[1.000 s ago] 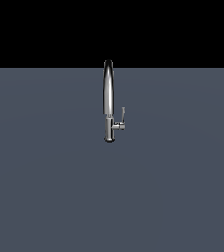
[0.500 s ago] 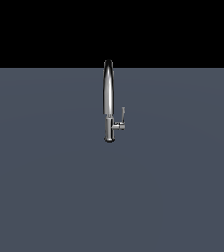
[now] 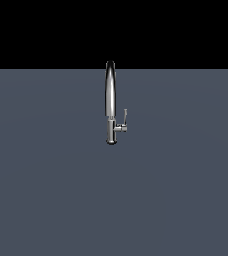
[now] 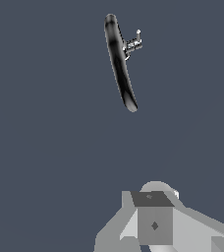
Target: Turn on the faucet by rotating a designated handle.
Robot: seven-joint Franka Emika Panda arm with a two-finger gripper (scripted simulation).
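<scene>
Nearest in the wrist view, the gripper (image 4: 154, 224) is seen only as flat, matte grey blocks with hard faceted edges and a rounded pale part behind a darker square face; its fingertips are not shown, so whether the claw is wide or narrow cannot be told. Nothing is seen held. The gripper is out of frame in the exterior view.

Well apart from it stands the faucet (image 3: 110, 102), upright on the floor (image 3: 46, 190). It is made of polished chrome, with a tall, narrow arched spout carrying dark and bright reflections, and a short cylindrical base. From the lower body a short horizontal stub is projected toward the exterior view's right, and on it the handle (image 3: 125, 117) is carried: a thin, short chrome lever pointing upward, also seen in the wrist view (image 4: 135, 42).

The floor is a smooth, uniform slate-grey plane without texture. Beyond its far edge, only flat black is seen.
</scene>
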